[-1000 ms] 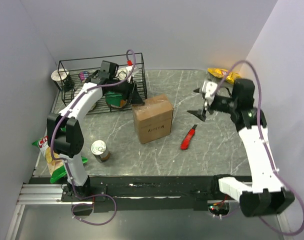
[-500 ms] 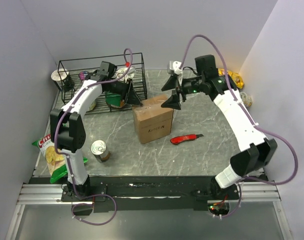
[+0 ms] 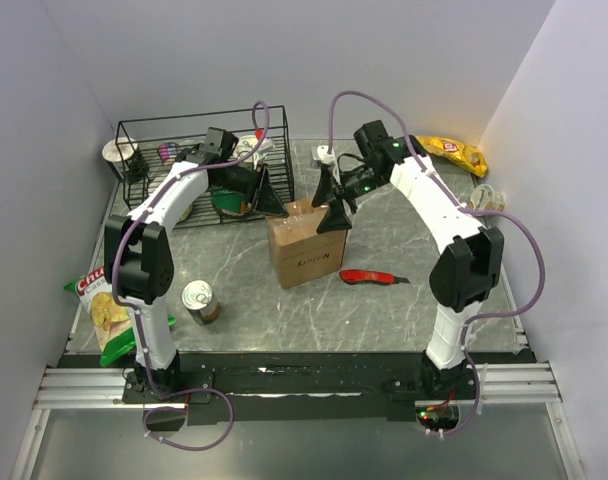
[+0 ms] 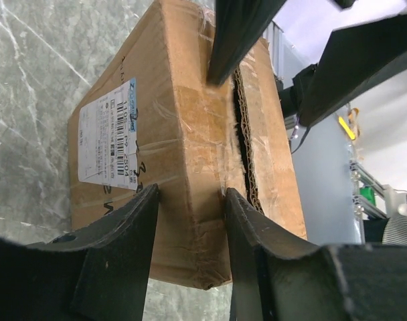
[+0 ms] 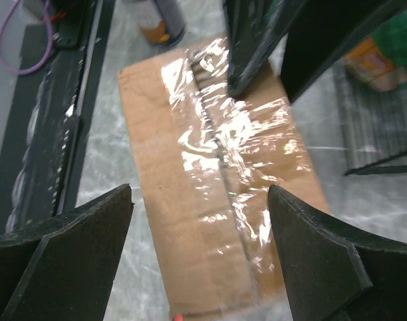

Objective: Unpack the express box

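The express box (image 3: 306, 245) is a brown carton standing mid-table, with a white label on its side (image 4: 108, 137) and shiny clear tape over the top seam (image 5: 223, 154). The seam gapes slightly and shows corrugated edges. My left gripper (image 3: 267, 193) is closed on the box's back-left top edge (image 4: 190, 221). My right gripper (image 3: 330, 206) is open wide just above the top's far right end (image 5: 200, 227). Each wrist view shows the other gripper's fingers over the seam.
A red box cutter (image 3: 372, 277) lies right of the box. A can (image 3: 198, 300) and a chips bag (image 3: 102, 310) are at the front left. A black wire basket (image 3: 144, 125) with items stands at the back left, and a yellow bag (image 3: 449, 150) at the back right.
My right arm swung from the table's right side leftward to over the box. The red cutter turned from slanted to nearly level. My left gripper shifted slightly toward the box.
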